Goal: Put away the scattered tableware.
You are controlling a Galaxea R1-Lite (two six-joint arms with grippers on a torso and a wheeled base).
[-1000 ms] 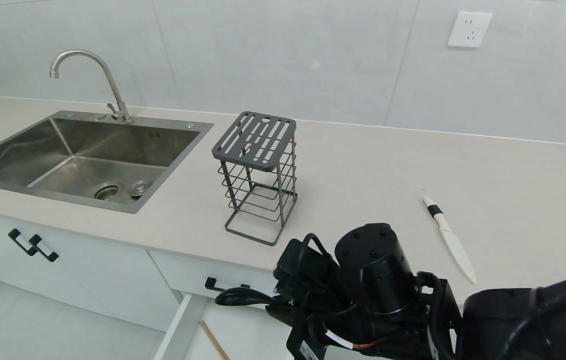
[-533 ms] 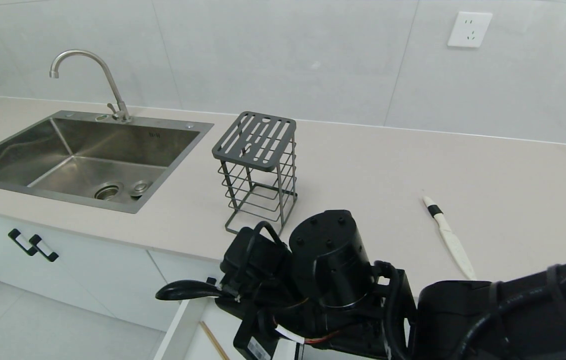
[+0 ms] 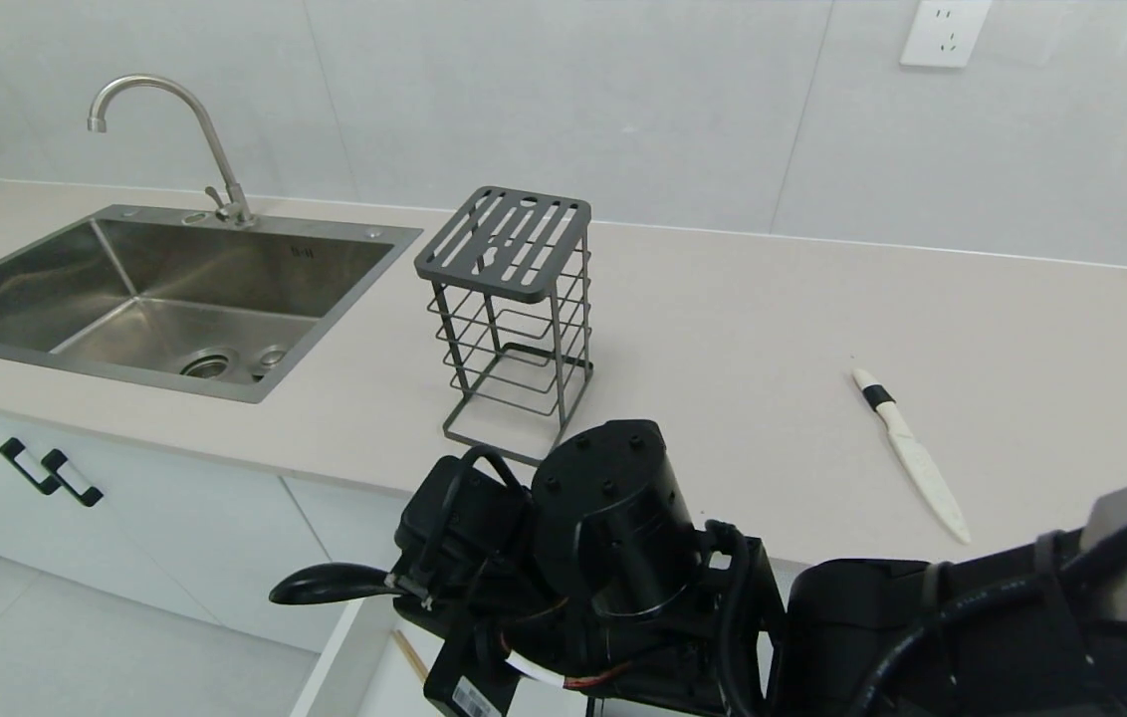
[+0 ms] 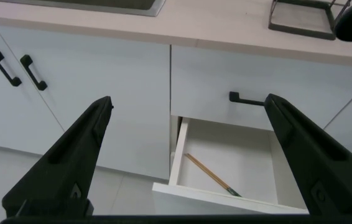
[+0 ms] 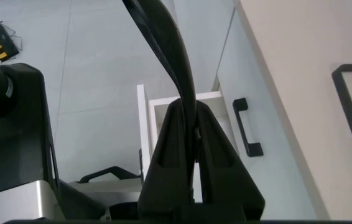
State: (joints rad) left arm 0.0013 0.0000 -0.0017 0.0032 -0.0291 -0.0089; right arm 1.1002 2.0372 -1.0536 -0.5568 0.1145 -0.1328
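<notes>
- Rack [image 3: 507,242] on the counter [image 3: 743,329], right of the sink [image 3: 225,267].
- Knife [image 3: 908,454] on the counter, well right of the rack.
- Chopstick [image 4: 212,175] in the open drawer [image 4: 244,146] under the counter, spoon [image 3: 325,586] above it.

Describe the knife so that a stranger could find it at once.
Take the pale countertop with the sink on the left. Far right of the wire rack lies the knife, alone: slim and white, with one black band near its far end.
</notes>
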